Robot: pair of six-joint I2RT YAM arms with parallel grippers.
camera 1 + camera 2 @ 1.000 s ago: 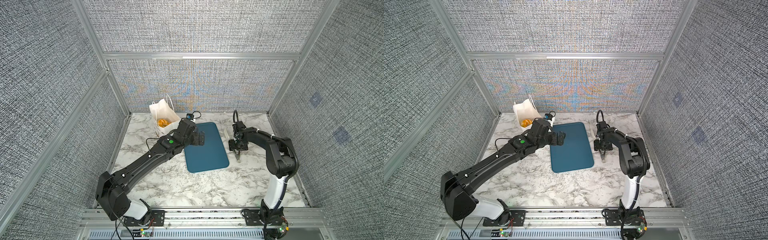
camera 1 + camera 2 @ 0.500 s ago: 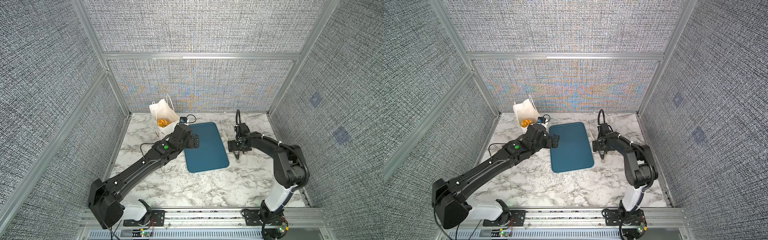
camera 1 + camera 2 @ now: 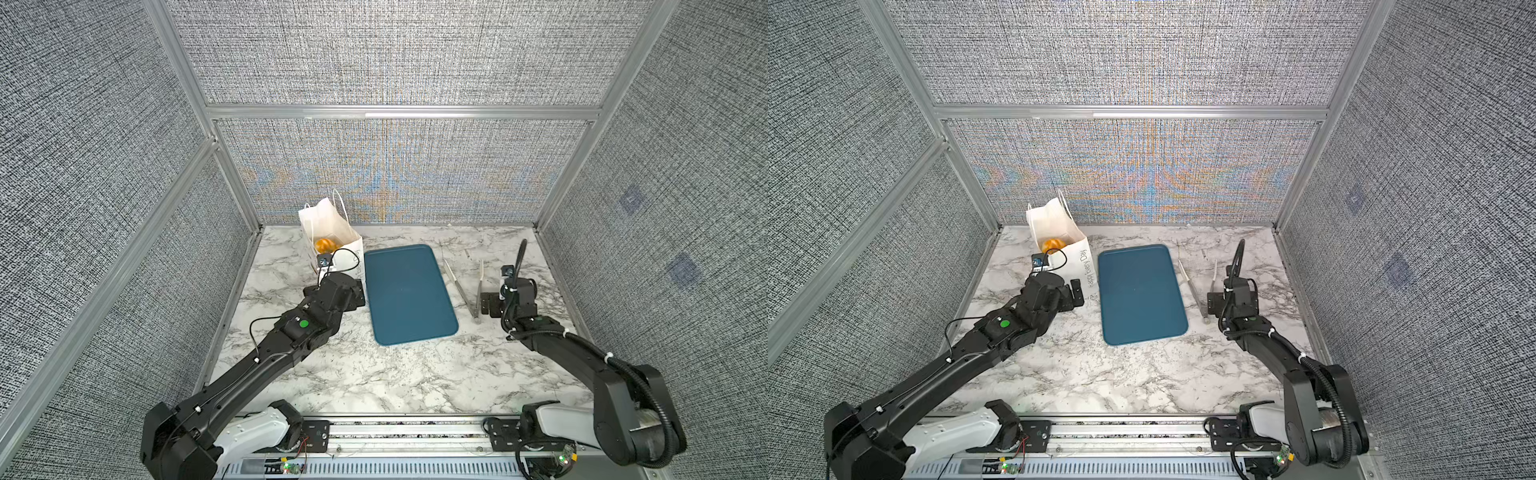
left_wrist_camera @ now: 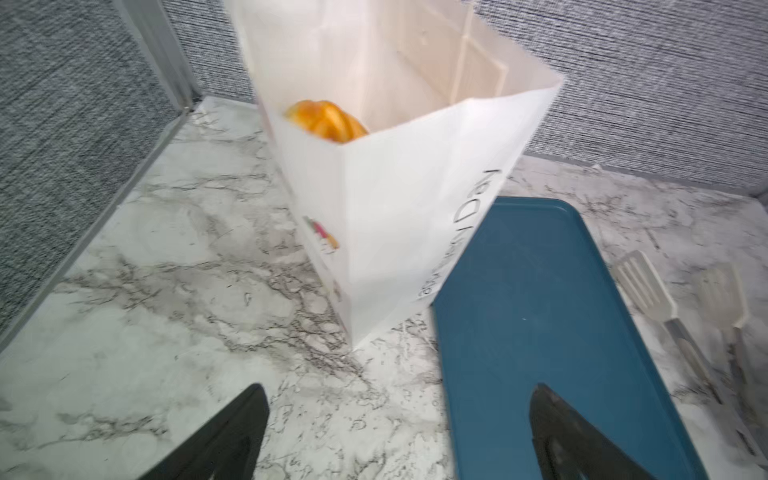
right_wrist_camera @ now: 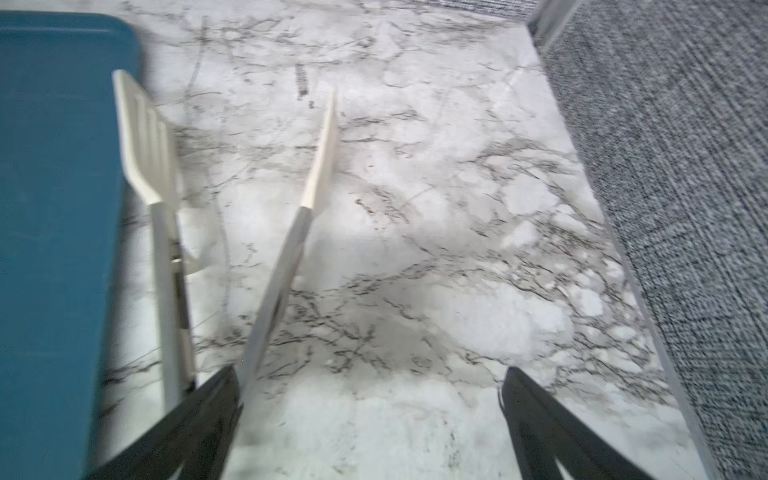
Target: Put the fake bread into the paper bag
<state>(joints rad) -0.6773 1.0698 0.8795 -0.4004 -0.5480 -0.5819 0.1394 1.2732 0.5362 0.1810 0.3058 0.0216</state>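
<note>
The white paper bag stands upright at the back left, and in the left wrist view the paper bag has its mouth open. One glossy orange fake bread shows inside it. My left gripper hovers open and empty a short way in front of the bag. My right gripper is open over bare marble. One of its fingers sits beside the hinge end of the white tongs.
A flat dark-teal tray with nothing on it lies between the two grippers. The tongs lie spread on the marble just right of it. Grey walls close in the back and both sides.
My right gripper has opened off the tongs, which now lie on the table, and has drawn back to the right. My left arm has pulled back from over the tray toward the front left.
</note>
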